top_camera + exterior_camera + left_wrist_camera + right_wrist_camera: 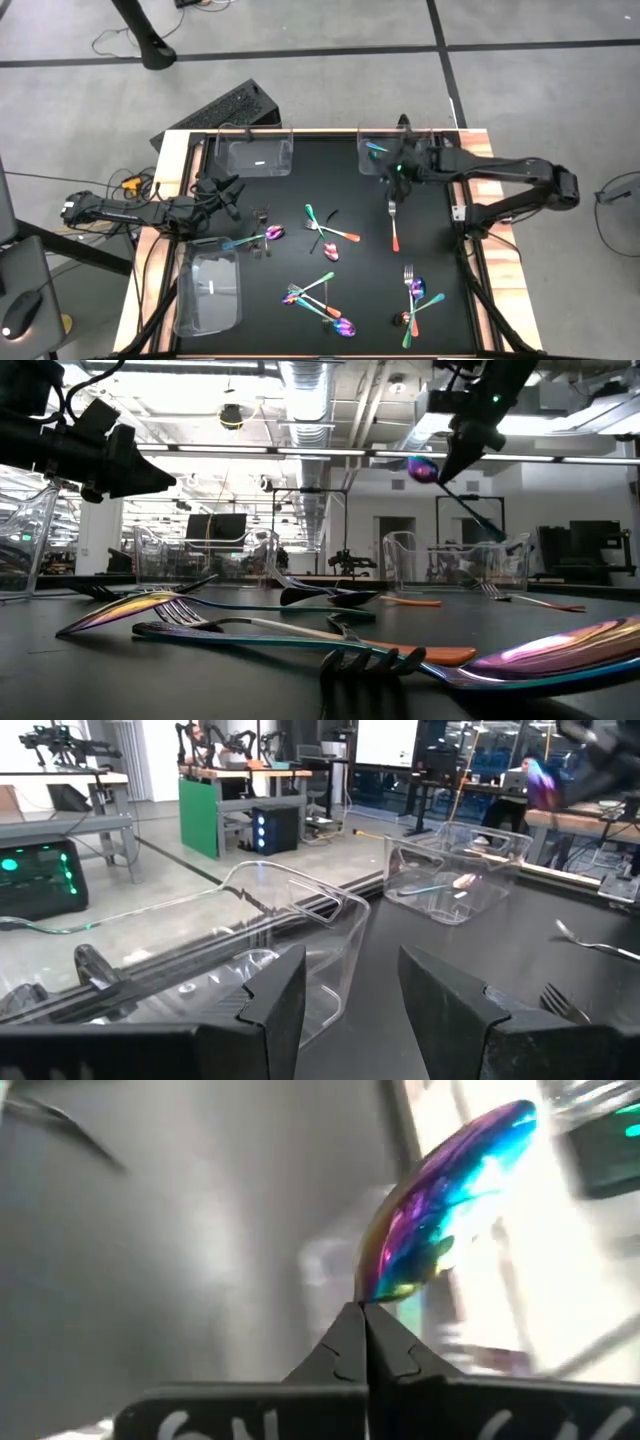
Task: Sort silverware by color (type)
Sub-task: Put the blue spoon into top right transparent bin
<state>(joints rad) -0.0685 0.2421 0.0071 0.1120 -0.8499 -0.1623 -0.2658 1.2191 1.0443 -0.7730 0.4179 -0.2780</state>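
Grey concrete floor (300, 25) w/ dark seams; ceiling strip lights (310, 380); green cabinet (198, 815), maybe workbenches behind.

Right gripper (398, 160) reaches in from the right edge toward upper centre, jaws pinched tight; left gripper (228, 190) — jaws parted — extends from mid-left.

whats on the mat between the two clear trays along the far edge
Nothing: in the high view the black mat is bare between the left tray and the right tray.
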